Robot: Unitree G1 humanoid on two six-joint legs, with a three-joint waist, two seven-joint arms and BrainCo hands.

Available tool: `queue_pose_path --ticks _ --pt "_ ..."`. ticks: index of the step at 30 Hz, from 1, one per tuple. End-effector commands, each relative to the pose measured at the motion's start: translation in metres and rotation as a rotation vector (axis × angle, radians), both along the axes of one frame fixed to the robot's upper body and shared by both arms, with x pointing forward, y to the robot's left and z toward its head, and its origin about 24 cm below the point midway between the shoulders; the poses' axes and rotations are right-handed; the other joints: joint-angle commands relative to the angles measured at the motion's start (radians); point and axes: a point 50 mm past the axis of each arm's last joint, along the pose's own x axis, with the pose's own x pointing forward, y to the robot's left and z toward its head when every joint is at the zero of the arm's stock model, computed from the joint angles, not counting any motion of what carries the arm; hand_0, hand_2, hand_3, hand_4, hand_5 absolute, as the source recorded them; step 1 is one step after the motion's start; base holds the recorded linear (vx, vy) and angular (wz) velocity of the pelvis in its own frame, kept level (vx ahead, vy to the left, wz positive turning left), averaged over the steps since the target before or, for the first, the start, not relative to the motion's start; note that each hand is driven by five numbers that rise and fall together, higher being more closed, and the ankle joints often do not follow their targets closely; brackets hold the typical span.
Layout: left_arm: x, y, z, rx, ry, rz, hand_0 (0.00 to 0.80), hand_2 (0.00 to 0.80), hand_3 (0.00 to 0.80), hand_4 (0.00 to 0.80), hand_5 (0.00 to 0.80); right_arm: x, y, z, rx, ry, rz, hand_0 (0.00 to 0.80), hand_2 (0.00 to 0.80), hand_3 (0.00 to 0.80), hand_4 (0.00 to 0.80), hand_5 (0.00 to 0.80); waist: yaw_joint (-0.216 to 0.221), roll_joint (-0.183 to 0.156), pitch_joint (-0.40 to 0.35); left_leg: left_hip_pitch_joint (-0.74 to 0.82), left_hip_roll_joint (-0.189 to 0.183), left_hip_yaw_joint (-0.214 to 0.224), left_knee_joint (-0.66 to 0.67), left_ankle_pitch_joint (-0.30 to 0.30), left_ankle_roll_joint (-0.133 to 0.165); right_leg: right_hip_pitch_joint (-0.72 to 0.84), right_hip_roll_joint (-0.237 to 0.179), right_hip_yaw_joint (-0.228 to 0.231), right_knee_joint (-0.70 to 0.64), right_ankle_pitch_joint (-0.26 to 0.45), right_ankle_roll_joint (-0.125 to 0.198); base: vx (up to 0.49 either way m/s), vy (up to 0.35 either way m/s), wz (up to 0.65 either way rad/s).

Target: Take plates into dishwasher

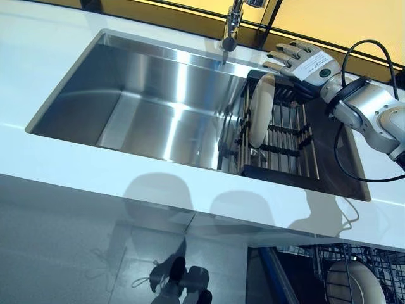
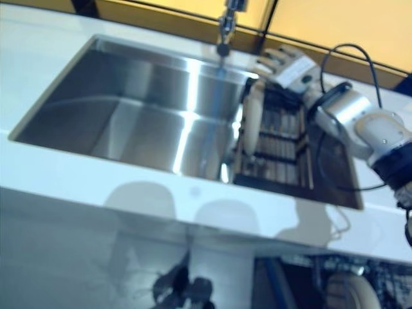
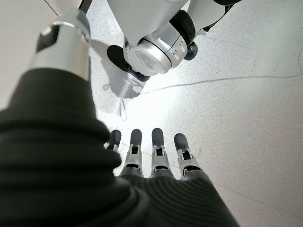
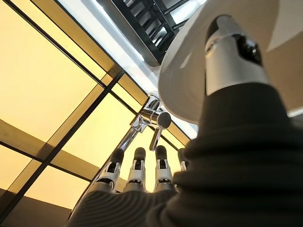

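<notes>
We reach our right robot hand, fingers spread wide, to the plate standing upright in the sink rack; our left robot hand hangs relaxed

Sink set in the counter, rack in the sink's right end, plate upright in the rack's left side, faucet behind the sink, dishwasher basket below the sink's right end.

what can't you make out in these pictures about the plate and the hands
- Right hand: thumb by the plate in the wrist view; contact unclear.
- Plate's lower rim: hidden among the rack bars in the eye views.
- Dishwasher plate: cut off by the bottom edge.
- Left hand: only in its wrist view.
</notes>
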Motion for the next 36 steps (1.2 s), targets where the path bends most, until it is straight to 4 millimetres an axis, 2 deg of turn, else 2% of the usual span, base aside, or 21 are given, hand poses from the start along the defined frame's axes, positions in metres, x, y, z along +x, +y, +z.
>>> queue_pose_path --ticks 1,36 --pt "-0.004 0.0 0.0 -0.006 0.001 -0.006 0.0 0.0 0.0 0.0 0.0 -0.006 0.003 0.028 -0.024 -0.109 0.004 0.0 0.0 0.0 0.0 0.0 0.029 -0.015 -0.001 0.054 0.067 0.073 -0.004 -0.091 -0.077 -0.089 -0.072 -0.021 -0.003 0.147 0.112 0.0 0.0 0.0" --pt "0.007 0.001 0.003 -0.012 -0.043 -0.007 0.0 0.0 0.0 0.0 0.0 -0.004 0.02 0.026 -0.05 -0.092 0.048 0.0 0.0 0.0 0.0 0.0 0.037 -0.008 0.05 0.015 0.062 0.067 -0.004 -0.079 -0.079 -0.128 -0.077 -0.026 0.001 0.155 0.115 -0.003 0.001 0.01"
